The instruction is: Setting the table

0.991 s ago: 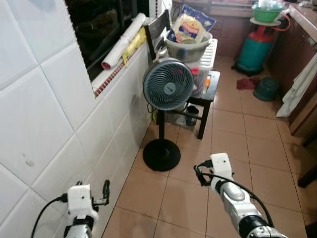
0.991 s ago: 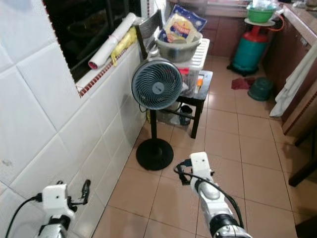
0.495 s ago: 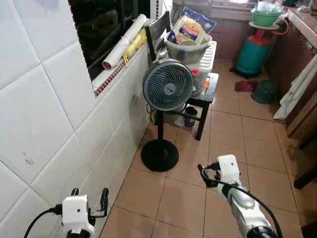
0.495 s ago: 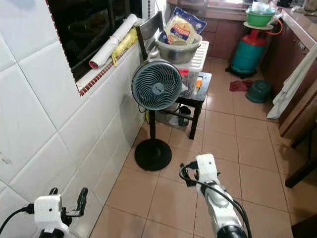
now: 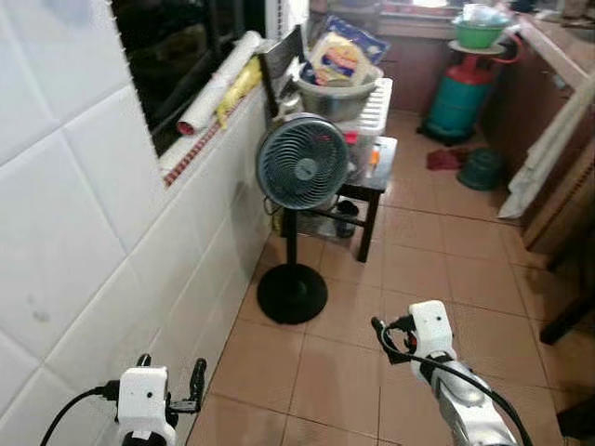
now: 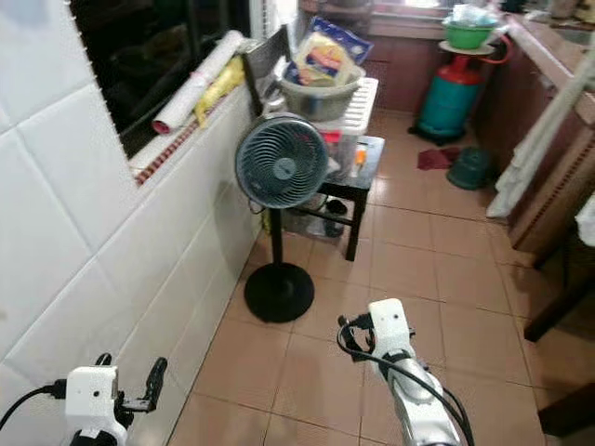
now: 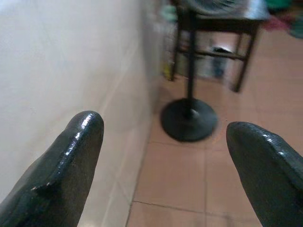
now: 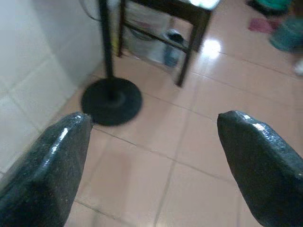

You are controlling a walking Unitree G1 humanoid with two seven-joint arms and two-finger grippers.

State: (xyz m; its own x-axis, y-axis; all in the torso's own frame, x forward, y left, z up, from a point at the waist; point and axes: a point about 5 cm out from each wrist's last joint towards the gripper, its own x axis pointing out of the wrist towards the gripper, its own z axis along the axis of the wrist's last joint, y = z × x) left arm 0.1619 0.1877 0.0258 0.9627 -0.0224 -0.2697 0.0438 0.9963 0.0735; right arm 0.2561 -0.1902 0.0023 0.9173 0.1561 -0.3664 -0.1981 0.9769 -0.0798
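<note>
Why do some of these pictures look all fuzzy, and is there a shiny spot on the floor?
In the left wrist view the fan base and table legs are blurry, with the left gripper fingers open and soft-edged. The right wrist view is blurry too, and a bright glare spot shines on the floor tiles. The left eye view is sharper, though the window looks very dark.

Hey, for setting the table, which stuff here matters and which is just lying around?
For the job:
left gripper, open, empty
right gripper, open, empty
no tableware visible

Just lying about:
standing fan
gas cylinder
metal basin
rolled paper
</note>
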